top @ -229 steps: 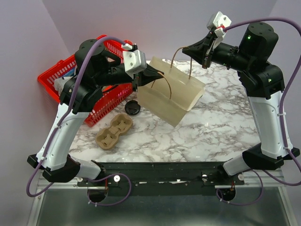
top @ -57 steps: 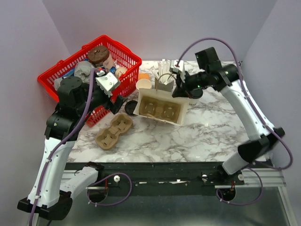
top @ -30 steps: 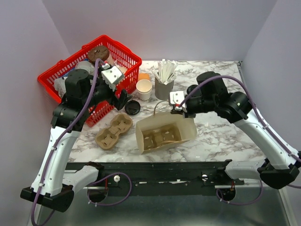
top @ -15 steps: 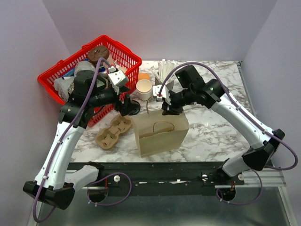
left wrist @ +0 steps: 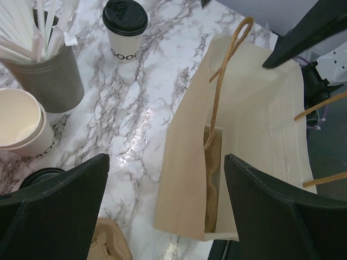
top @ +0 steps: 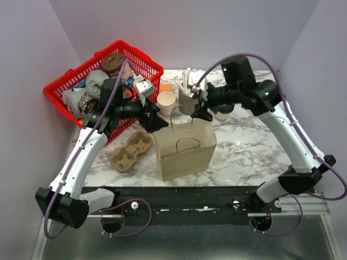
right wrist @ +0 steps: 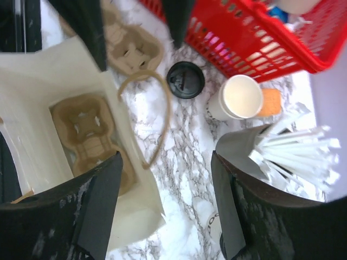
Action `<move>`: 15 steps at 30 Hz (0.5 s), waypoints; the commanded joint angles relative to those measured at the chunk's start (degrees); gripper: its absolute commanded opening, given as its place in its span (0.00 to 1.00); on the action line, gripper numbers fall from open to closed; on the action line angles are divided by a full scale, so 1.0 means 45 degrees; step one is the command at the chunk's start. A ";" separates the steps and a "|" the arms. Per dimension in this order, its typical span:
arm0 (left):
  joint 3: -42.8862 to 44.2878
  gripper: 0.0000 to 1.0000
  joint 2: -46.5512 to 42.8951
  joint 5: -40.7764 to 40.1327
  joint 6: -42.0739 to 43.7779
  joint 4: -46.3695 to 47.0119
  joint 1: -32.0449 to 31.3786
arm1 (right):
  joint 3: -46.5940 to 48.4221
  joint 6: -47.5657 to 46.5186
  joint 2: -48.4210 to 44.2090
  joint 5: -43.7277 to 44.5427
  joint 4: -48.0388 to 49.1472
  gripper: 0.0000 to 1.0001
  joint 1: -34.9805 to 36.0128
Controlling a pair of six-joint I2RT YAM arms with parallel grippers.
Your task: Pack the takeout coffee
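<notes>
My left gripper (left wrist: 166,162) and right gripper (right wrist: 167,162) hang spread wide, holding nothing, over the open tan paper bag (top: 184,149). The small cream paper cup with black lid (left wrist: 124,30) stands at the bag's one o'clock.

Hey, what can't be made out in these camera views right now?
Top view: the takeout coffee is partly hidden behind the right gripper.
Right wrist view: the bottom edge cuts the coffee to a sliver.
Top view: the paper bag stands upright, so its wall hides the cup carrier inside it.
Left wrist view: the cup's print curves out of sight after GOO.
</notes>
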 commanded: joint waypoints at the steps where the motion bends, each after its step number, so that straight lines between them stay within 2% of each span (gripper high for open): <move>1: 0.0442 0.92 0.0271 0.0311 0.0738 -0.0208 -0.0554 | 0.1759 0.2079 0.0201 -0.0987 -0.0128 0.77 -0.1495; 4: 0.0227 0.89 0.0368 -0.0260 0.0817 0.0026 -0.0770 | 0.2386 0.3332 0.0747 -0.1263 0.0185 0.78 -0.2805; 6: 0.0208 0.87 0.0466 -0.0338 0.1147 -0.0111 -0.0867 | 0.2136 0.3528 0.1002 -0.0604 0.0418 0.78 -0.3508; 9: 0.0149 0.78 0.0681 -0.0631 0.1597 -0.0422 -0.1159 | 0.1393 0.3996 0.1373 0.0724 0.1197 0.78 -0.4309; 13: 0.0052 0.68 0.0993 -0.0846 0.2301 -0.0873 -0.1453 | 0.0748 0.5245 0.2037 0.1159 0.1766 0.80 -0.5520; 14: 0.0013 0.66 0.1071 -0.0866 0.2398 -0.0892 -0.1473 | 0.0708 0.5731 0.2348 0.1295 0.1883 0.92 -0.5909; 15: -0.0007 0.63 0.1130 -0.0866 0.2399 -0.0912 -0.1493 | 0.0727 0.5871 0.2505 0.1663 0.2039 0.94 -0.6068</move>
